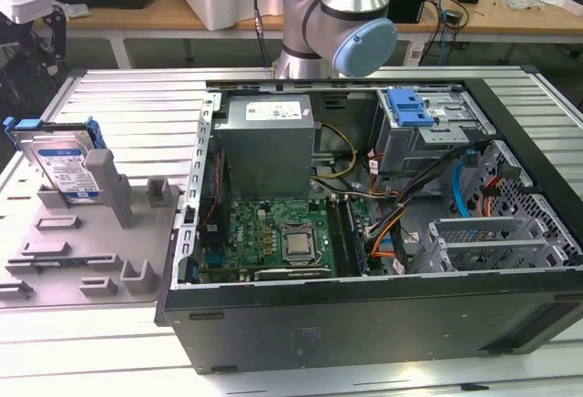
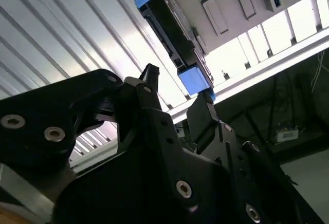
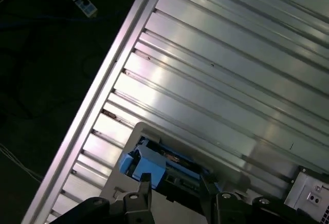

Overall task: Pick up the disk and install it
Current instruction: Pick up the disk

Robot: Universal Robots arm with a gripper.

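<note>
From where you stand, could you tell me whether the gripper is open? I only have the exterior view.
Observer: Yes. In the second wrist view the gripper is open, with its fingers spread apart.
Operator: Thank you. Is it lined up with the disk?
Observer: In the first wrist view the disk lies in line with the gap between the fingertips.
Operator: Is it gripped yet?
Observer: No. The second wrist view shows bright table between one fingertip and the disk's edge.
</note>
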